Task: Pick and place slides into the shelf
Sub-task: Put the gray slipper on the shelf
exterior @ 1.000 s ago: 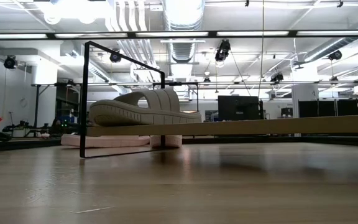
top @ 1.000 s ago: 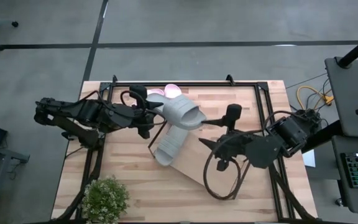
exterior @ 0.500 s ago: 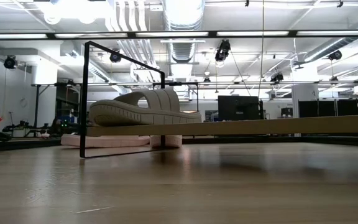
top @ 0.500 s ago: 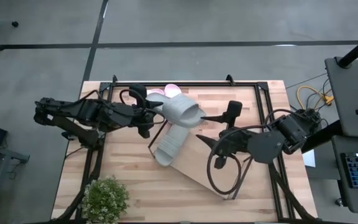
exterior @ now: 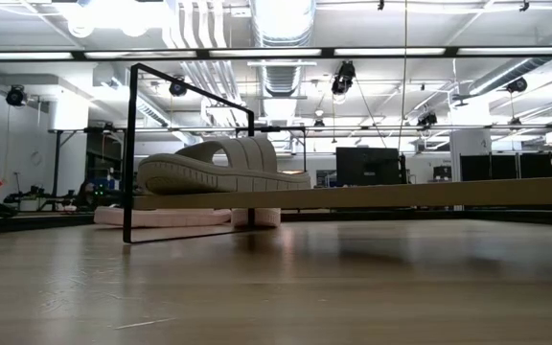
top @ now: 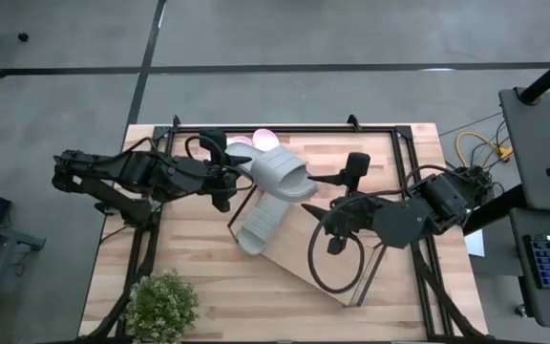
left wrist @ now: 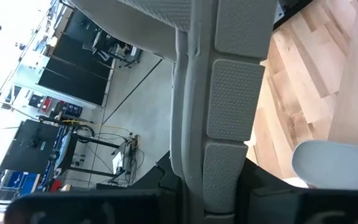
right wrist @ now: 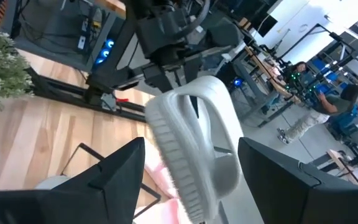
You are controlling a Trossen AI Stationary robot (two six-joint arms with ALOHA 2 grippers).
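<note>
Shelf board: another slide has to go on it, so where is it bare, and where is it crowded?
The shelf is bare from the grey slide lying on it down to its wire end by the right gripper. The far end is crowded: left gripper holding a grey slide above the pink slides.

Ribbed matt slide (top: pixel 280 173) (wooden shelf (top: pixel 299 250)).

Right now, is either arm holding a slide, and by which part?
The left tool grips a grey slide by its sole edge at one end, holding it above the shelf. The right tool is open and holds nothing.
</note>
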